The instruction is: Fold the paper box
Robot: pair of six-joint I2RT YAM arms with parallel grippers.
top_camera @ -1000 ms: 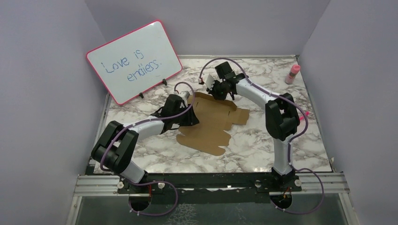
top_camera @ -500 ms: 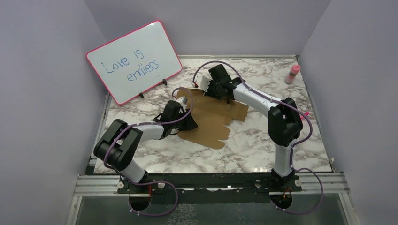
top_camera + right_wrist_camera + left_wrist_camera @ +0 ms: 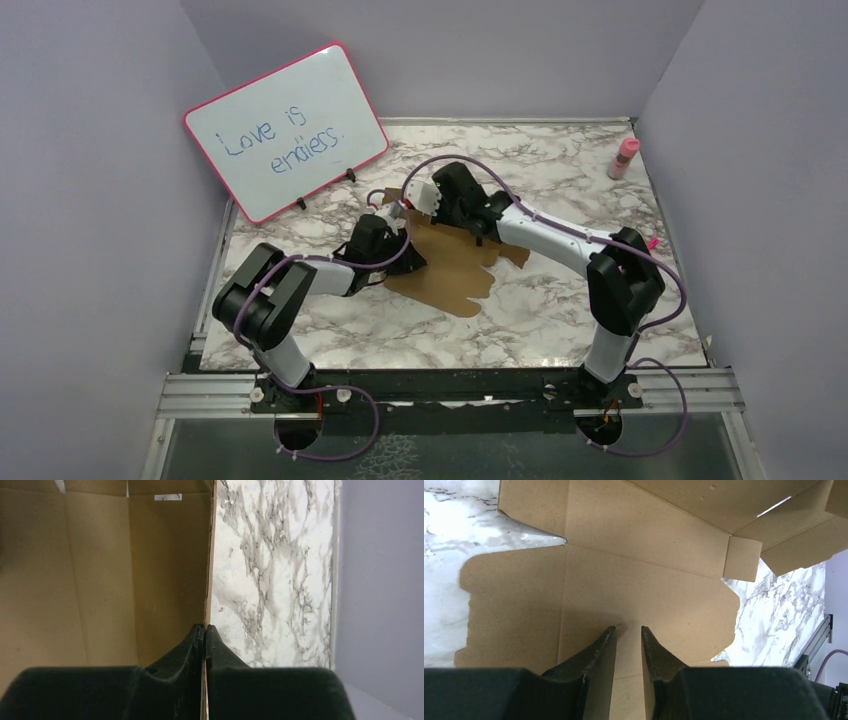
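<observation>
Right tool (image 3: 205, 630) pinches paper box (image 3: 100, 570), flaps still attached.

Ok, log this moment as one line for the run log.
task: fold paper box | right gripper: shut on a box edge | left gripper: slightly open over flat panel | fold: not finished

paper box (image 3: 452, 272): 1 | whiteboard (image 3: 285, 130): 1 | pink bottle (image 3: 625, 158): 1 | arms: 2 (left arm (image 3: 320, 272), right arm (image 3: 545, 232))

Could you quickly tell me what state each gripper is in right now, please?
Left gripper: slightly open, holding nothing, tips over the paper box.
Right gripper: closed on an edge of the paper box.
</observation>
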